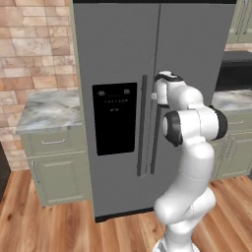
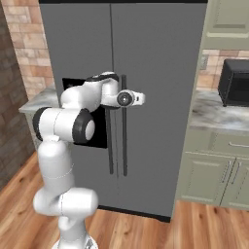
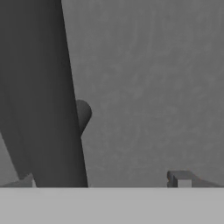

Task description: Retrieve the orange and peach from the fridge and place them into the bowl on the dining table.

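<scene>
- The tall grey double-door fridge (image 1: 118, 54) is shut, hiding its inside.
- The fridge's top is cut off in both base views.
- The black microwave (image 2: 235, 81) runs off the right edge.

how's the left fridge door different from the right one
The left fridge door carries a black dispenser panel; the right fridge door is plain grey. The open gripper sits at the right door's handle, while the left door's handle is free. Both doors are shut, grey, with long dark vertical handles.
</scene>
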